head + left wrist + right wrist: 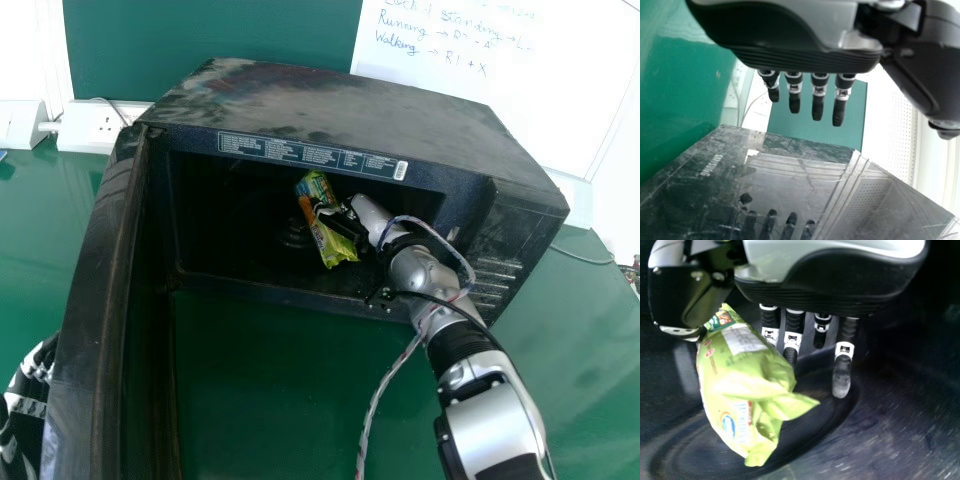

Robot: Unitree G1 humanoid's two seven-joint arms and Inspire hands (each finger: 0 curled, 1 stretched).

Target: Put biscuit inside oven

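The right hand [343,222] pinches the biscuit packet [337,250], fingers barely bent (left hand [818,97], fingers straight).

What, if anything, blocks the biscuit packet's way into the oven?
Nothing visible does: the packet is inside the oven, held in the right robot hand, and the door stands open.

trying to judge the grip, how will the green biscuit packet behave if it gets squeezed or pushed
The biscuit packet will probably crinkle and give at the skin, since its wrapper is creased with a loose, pointed end. Its shiny film may slip a little under a push. It seems unlikely to roll far, being long and unevenly bulged rather than round.
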